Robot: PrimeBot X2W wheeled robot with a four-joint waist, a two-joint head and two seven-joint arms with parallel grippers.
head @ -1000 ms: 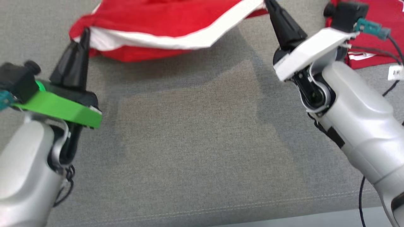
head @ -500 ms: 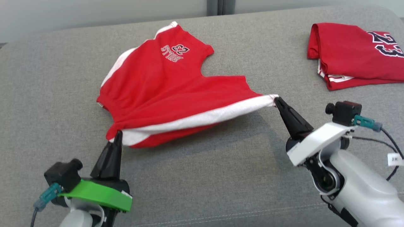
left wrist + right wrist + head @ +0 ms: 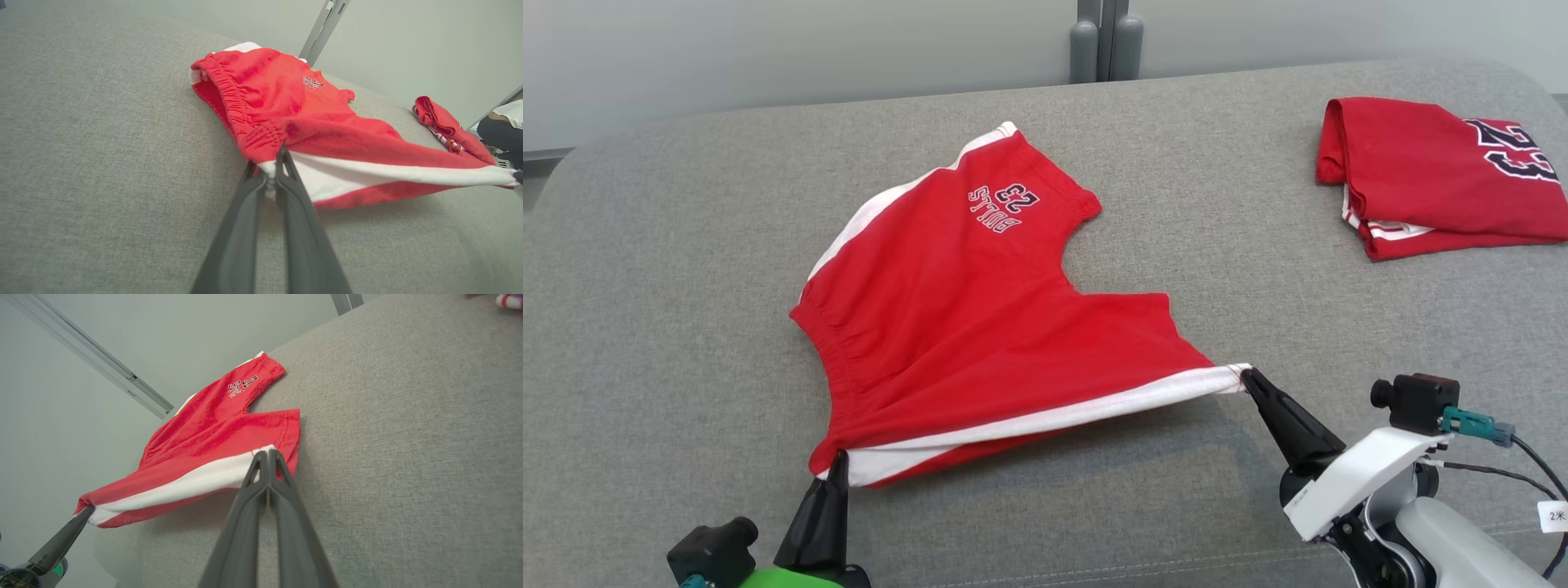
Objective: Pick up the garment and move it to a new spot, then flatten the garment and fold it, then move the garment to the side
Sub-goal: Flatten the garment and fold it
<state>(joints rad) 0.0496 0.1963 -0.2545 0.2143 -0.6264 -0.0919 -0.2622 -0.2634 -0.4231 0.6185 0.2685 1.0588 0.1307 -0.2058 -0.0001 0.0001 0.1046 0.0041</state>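
Grey fabric-covered counter [image 3: 670,343], pale wall behind. The red shorts [image 3: 947,310] sit mid-counter, with the far leg lying flat and the near edge lifted off the fabric. On one end the left gripper [image 3: 839,457] has its jaws pinched tight on the waistband corner. On the other, the right gripper [image 3: 1246,376] has its jaws clamped on the leg-hem corner, so the white side stripe [image 3: 1054,418] runs taut between them (my guess: tension to pull wrinkles out before laying it flat). A folded red garment [image 3: 1437,175] sits well apart at the far right, probably the done pile.
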